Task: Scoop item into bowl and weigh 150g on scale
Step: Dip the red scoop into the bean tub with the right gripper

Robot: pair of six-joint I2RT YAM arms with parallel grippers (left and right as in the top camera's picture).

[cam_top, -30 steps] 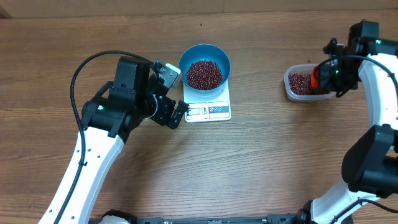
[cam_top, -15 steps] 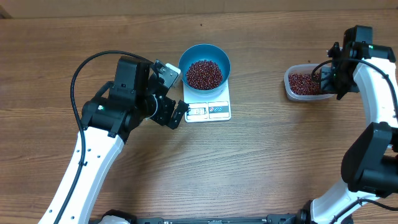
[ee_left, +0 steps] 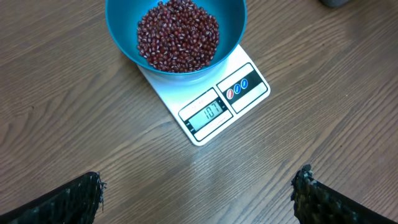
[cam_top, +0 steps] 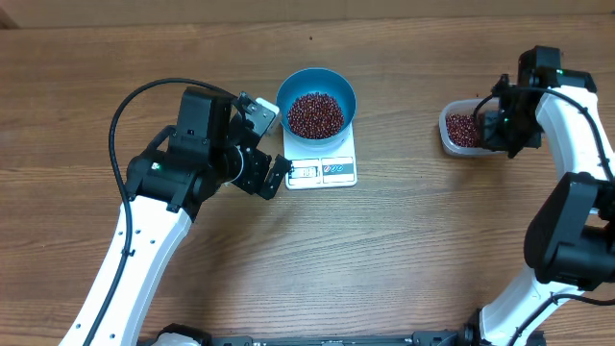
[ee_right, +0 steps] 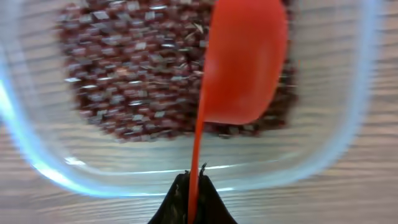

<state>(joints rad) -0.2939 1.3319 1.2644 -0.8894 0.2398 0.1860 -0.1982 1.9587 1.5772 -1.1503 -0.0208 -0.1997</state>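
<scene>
Beans [cam_top: 315,113] are lying heaped in the blue bowl [ee_left: 121,25] on the scale [ee_left: 211,106], which is reading short of target, so more scooping is needed. The right gripper [ee_right: 193,186] is pinching the red scoop [ee_right: 245,62] over the tub [cam_top: 448,142] at far right. The left gripper [ee_left: 198,190] is hanging spread beside the scale.

Blue bowl [ee_left: 121,25] of maroon beans [ee_left: 178,35], white scale [ee_left: 177,93] (red scoop [ee_right: 245,62], clear tub [ee_right: 28,106])
</scene>
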